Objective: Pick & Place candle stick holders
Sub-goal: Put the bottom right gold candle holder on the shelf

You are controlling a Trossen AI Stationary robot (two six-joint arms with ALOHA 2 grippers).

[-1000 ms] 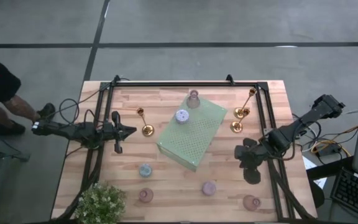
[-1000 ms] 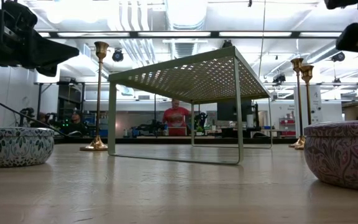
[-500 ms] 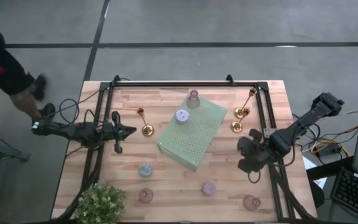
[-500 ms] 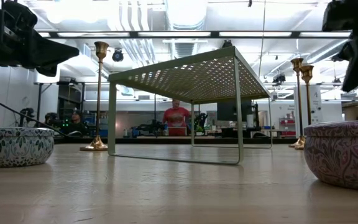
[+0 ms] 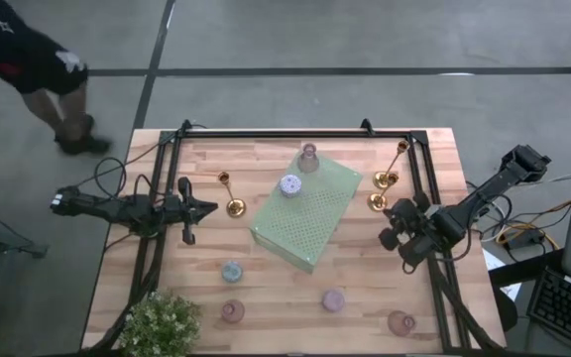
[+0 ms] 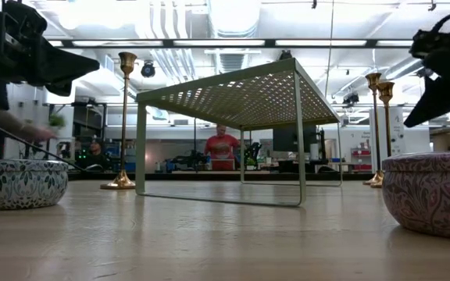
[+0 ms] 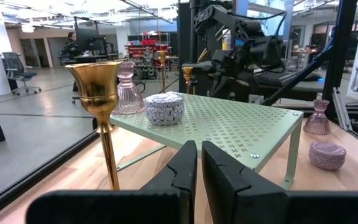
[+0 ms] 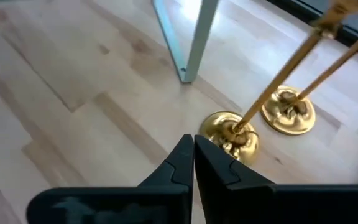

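Three gold candle stick holders stand on their round bases: one at the left point(image 5: 231, 194), two at the far right point(image 5: 378, 201) point(image 5: 389, 171). A lilac holder point(image 5: 290, 184) and a pink glass one point(image 5: 308, 157) sit on the green dotted riser point(image 5: 310, 223). Pastel holders point(image 5: 232, 271) point(image 5: 334, 299) point(image 5: 400, 322) rest on the near part of the table. My left gripper point(image 5: 212, 209) point(image 7: 199, 155) is shut and empty, level, just left of the left gold holder point(image 7: 101, 93). My right gripper point(image 5: 389, 230) point(image 8: 193, 146) is shut and slants down toward the nearer right gold base point(image 8: 232, 134) without touching it.
A leafy plant point(image 5: 162, 325) stands at the near left corner. A black frame point(image 5: 295, 133) runs along the table's far edge and sides. One riser leg point(image 8: 194, 43) stands close to the right gold holders. A person point(image 5: 38, 59) walks beyond the far left corner.
My right gripper has sunk and gone toward the table's far edge and the two right gold holders. It has tipped from roughly level to slanting down and has rolled, staying shut. The person beyond the left side has walked toward the far left corner.
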